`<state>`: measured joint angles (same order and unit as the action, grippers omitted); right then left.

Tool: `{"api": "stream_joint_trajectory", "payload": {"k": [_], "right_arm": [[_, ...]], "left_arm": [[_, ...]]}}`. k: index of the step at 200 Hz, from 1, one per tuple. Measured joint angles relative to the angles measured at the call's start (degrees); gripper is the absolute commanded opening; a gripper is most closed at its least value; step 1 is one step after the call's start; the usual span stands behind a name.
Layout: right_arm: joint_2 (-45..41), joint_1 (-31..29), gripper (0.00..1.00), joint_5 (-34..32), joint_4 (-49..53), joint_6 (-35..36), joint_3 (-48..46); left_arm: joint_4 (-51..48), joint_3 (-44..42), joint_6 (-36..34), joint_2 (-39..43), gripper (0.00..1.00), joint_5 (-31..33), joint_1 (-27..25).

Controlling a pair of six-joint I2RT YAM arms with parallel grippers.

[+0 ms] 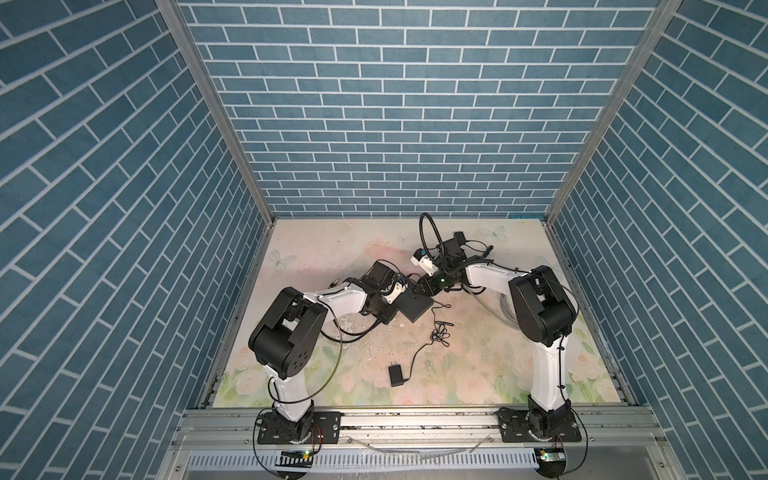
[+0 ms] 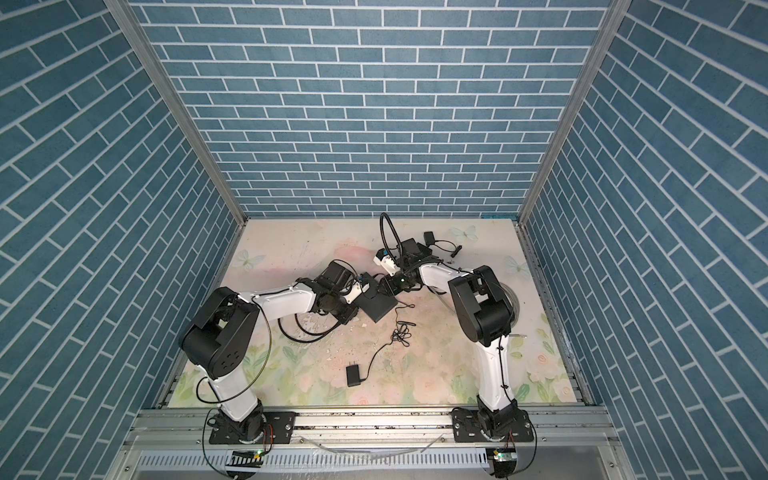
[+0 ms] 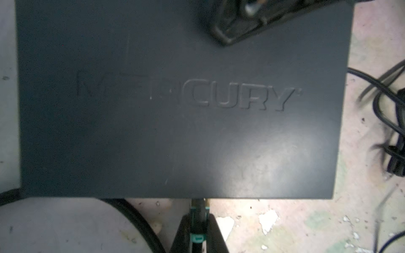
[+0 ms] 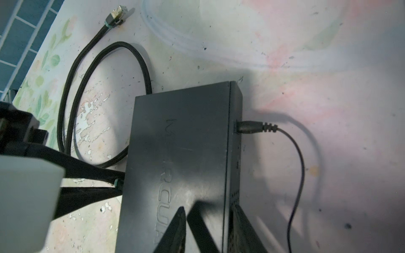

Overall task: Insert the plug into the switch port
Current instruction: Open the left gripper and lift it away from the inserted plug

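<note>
Plug [image 3: 198,208] sits pinched in the left claw [image 3: 198,219], whose fingers are closed narrowly on its green-collared body; its long axis points straight away from the claw, square to the near edge of the switch [image 3: 175,109], and its tip meets that edge; the coming move looks like a short straight push along that axis, with the left arm much the nearer. Across the switch, the right claw [image 4: 208,210] straddles the far edge, one finger over the top and one down the side, jaws partly apart; whether it truly pinches the switch I cannot tell. The port lies hidden under the switch's edge in the left wrist view; how deep the plug has gone cannot be made out; both top views show it too small to help.
</note>
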<state>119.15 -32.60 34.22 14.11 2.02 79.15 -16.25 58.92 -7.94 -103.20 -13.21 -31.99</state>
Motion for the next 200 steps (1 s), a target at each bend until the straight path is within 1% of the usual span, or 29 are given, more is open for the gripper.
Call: {"api": "stream_joint_trajectory", "payload": {"k": [21,33,63,77,88,106,109,111,115,118,123,125,126,127,130,155,172,185,200], "right_arm": [[0.68,-0.79,0.35,-1.09,-1.14,-1.22,0.9],[1.4,-1.4,0.35,-1.38,-2.21,-3.3,1.7],[2.29,-3.52,0.37,-2.82,-6.03,-10.95,2.01],[2.49,-4.46,0.37,-3.76,-7.89,-14.6,1.92],[2.67,-4.96,0.37,-3.48,-8.39,-17.4,1.92],[3.28,-5.81,0.37,-3.1,-8.0,-21.09,1.92],[3.41,-5.86,0.37,-2.71,-7.98,-22.05,1.92],[3.43,-5.86,0.37,-2.56,-7.93,-22.18,1.95],[3.45,-5.86,0.38,-2.36,-7.89,-22.6,1.97],[3.45,-5.86,0.38,-2.14,-7.65,-23.02,1.97],[3.45,-5.86,0.38,-0.96,-7.48,-23.3,1.95],[3.45,-5.86,0.38,-0.39,-7.43,-23.37,1.95],[3.45,-5.88,0.38,-0.15,-7.43,-23.41,1.95],[3.45,-5.97,0.38,0.31,-7.43,-23.54,1.95],[3.45,-6.12,0.38,0.92,-7.39,-23.76,1.92],[2.8,-6.86,0.38,5.16,-6.69,-24.26,1.49],[0.96,-5.92,0.39,6.29,-5.05,-24.09,0.2],[-1.03,-4.66,0.42,6.54,-3.89,-24.0,-0.87],[-4.42,-2.95,0.5,6.51,-3.32,-23.56,-2.8]], "left_arm": [[-0.52,0.02,-0.87,0.09,0.0,-0.9,1.81],[-2.19,0.63,-1.95,0.09,0.03,-1.53,3.41],[-6.14,2.14,-5.05,0.07,0.14,-2.05,7.85],[-7.17,2.93,-6.56,-0.28,0.21,-2.03,9.75],[-6.69,3.96,-6.16,-0.98,0.28,-2.16,11.37],[-5.81,6.67,-6.51,-2.51,0.43,-1.75,14.4],[-5.86,7.17,-6.34,-2.62,0.52,-1.53,14.82],[-5.73,7.5,-6.95,-2.69,0.57,-1.53,15.15],[-5.57,8.02,-6.49,-2.69,0.64,-1.33,15.58],[-5.27,8.44,-7.41,-2.69,0.69,-1.53,15.96],[-4.37,9.25,-7.39,-2.62,0.79,-3.13,16.35],[-4.02,9.46,-7.61,-2.51,0.85,-3.43,16.35],[-3.69,9.7,-7.63,-2.49,0.92,-3.87,16.31],[-3.5,9.81,-7.63,-2.47,0.95,-3.98,16.26],[-2.86,10.25,-7.82,-2.32,0.99,-4.63,16.09],[0.31,9.94,-9.46,1.95,1.0,-9.81,14.71],[2.73,7.52,-8.44,6.05,1.0,-11.54,15.65],[5.9,5.05,-5.84,8.79,1.0,-10.25,17.27],[10.97,1.55,-1.46,11.21,1.0,-5.73,19.32]]}}
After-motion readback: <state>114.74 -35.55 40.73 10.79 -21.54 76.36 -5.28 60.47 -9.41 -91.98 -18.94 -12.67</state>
